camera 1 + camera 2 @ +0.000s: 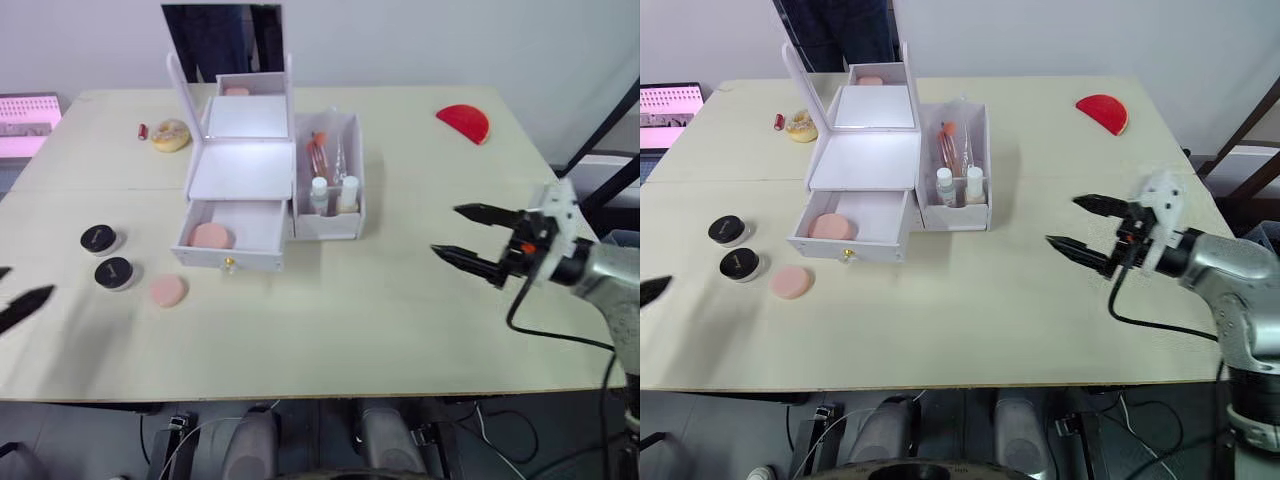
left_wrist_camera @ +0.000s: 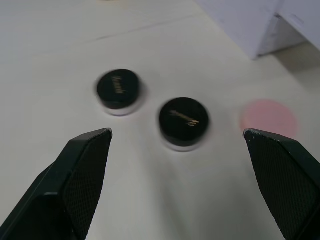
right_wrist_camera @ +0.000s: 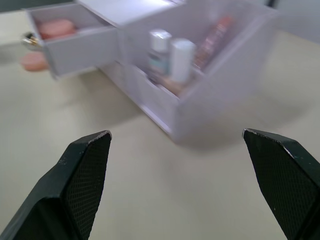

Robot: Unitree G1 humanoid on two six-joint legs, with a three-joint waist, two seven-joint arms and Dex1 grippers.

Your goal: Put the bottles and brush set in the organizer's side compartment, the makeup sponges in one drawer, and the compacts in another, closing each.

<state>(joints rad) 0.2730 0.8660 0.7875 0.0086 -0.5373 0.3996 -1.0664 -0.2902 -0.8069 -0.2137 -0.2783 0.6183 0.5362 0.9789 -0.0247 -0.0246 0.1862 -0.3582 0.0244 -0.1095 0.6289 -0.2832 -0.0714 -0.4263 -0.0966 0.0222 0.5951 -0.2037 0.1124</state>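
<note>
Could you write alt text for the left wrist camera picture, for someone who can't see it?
Two small round pots with black lids sit side by side on a pale tabletop, between the open black fingers of the robot's left hand. A flat round pink sponge lies beside them, with a corner of the white plastic organizer beyond.

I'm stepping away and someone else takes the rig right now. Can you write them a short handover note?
Left gripper: open, empty, hovering over the two compacts on the table.
Right gripper: open, empty, to the right of the organizer.
Done: both bottles and the brush set stand in the side compartment. One makeup sponge lies in the open upper drawer.
Left: second sponge from the table into that drawer, close it; compacts into the other drawer, close it.
</note>
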